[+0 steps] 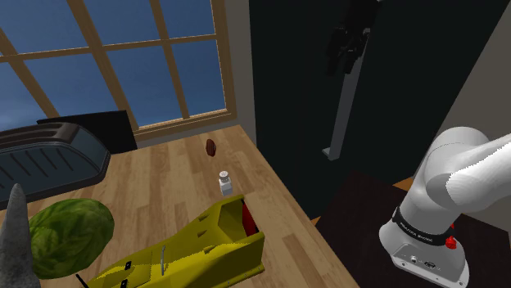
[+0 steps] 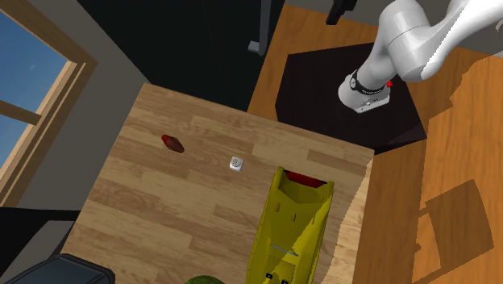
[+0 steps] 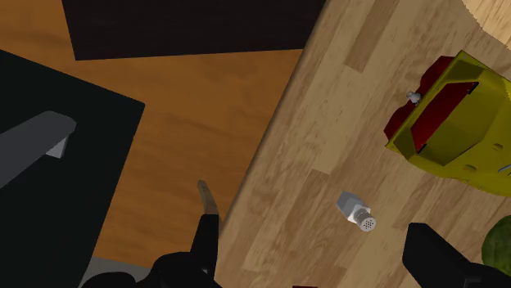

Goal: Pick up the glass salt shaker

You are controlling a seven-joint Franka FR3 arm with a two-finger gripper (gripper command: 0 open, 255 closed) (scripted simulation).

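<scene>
a long yellow boat-shaped thing (image 1: 205,245) with a red inner end lies on the wooden table (image 2: 161,202); everything here is placed by it. the salt shaker (image 1: 223,182) stands upright just off its red end, close but not touching, with a pale cap and a small clear-looking body. further out from that same end, past the shaker, lies a small reddish-brown piece (image 1: 210,147), well apart from the yellow thing. at the yellow thing's other end sits a round green melon-like ball (image 1: 70,233), and beyond that a dark toaster-like appliance (image 1: 49,159) by the window (image 1: 123,57). a grey pointed shape (image 1: 16,245) rises next to the green ball. nothing lies on the bare wood between the shaker and the table edge on the stand's side; the yellow thing itself is the nearest body to it.

the dark stand (image 2: 347,97) sits on the floor off the table corner nearest the red end, and a grey post (image 1: 344,106) stands beyond it against a black area.

the gripper (image 3: 305,206) hangs high, off the table on the stand's side of the yellow thing, well apart from the shaker. its fingers (image 3: 205,225) are spread wide. in the wrist view the shaker lies far below, framed between the fingers, nearer the one on the yellow thing's side, touched by neither.
</scene>
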